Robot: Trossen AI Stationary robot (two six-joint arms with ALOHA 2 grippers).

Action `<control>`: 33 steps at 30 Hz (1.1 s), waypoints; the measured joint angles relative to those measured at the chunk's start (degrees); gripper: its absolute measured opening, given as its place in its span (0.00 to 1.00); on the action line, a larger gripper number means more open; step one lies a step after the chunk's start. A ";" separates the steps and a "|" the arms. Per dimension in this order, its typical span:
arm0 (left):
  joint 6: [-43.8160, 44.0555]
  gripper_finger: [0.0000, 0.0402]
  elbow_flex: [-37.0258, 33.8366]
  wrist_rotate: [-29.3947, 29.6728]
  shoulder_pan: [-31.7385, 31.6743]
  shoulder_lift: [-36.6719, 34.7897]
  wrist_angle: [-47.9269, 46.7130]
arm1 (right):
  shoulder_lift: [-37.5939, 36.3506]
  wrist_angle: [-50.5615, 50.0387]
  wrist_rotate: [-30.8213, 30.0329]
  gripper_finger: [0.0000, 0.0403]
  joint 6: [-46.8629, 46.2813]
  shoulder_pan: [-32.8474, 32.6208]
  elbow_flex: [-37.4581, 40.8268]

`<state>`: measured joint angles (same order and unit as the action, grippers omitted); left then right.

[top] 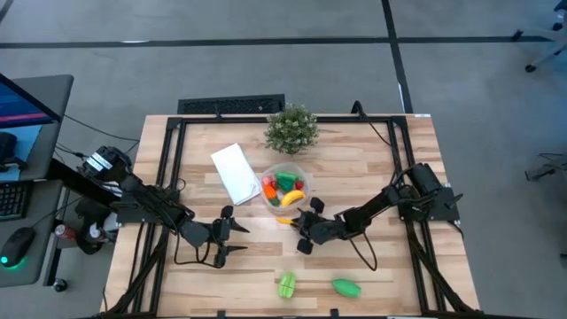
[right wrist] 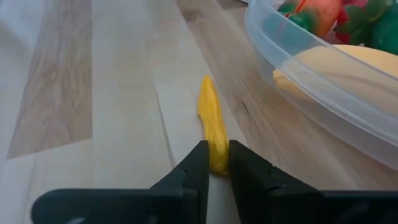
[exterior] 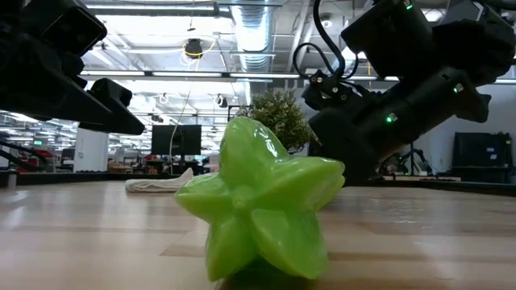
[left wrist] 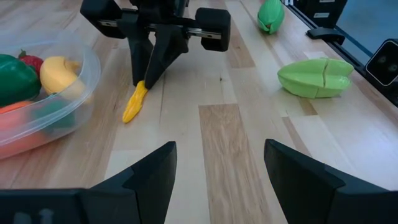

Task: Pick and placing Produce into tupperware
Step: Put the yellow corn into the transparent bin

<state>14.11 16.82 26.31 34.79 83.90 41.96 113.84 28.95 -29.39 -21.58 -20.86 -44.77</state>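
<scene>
down on the wood, a slim yellow piece of toy produce lies flat just beside the tupperware, at about 6 o'clock from it in the high view. the right gripper has its 2 fingers pinched narrow on 1 end of that yellow piece, which still rests on the table; the left wrist view shows the same grip from the other side, the dark fingers coming down onto the piece's upper tip.

the tupperware sits near the table's middle, holding a banana, a red piece, green pieces and something orange. at 10 o'clock from it lies a folded white cloth, touching or nearly touching its rim. at 12 o'clock stands a bushy potted plant.

2 more green toys lie apart near the 6 o'clock edge: a ridged light green star-shaped fruit and a smoother green piece at 3 o'clock from it.

the left gripper hovers at 8 o'clock from the tupperware, fingers spread wide, holding nothing.
</scene>
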 joint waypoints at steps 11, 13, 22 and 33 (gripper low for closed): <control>0.04 0.58 0.00 0.01 -0.01 0.02 -0.01 | -0.02 0.24 -0.04 0.02 1.20 -0.52 0.00; 0.04 0.58 0.00 0.01 -0.01 0.02 -0.01 | -0.02 0.24 -0.04 0.02 1.23 -0.52 0.00; 0.05 0.58 0.00 0.01 -0.01 0.02 -0.01 | -0.02 3.74 0.90 0.02 5.12 -1.31 0.04; 0.07 0.58 0.00 0.01 -0.01 0.02 -0.01 | -2.85 4.71 1.49 0.02 8.01 -1.62 0.04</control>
<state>14.17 16.82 26.33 34.79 83.92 41.95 110.99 33.66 -27.90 -13.56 -22.48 -44.73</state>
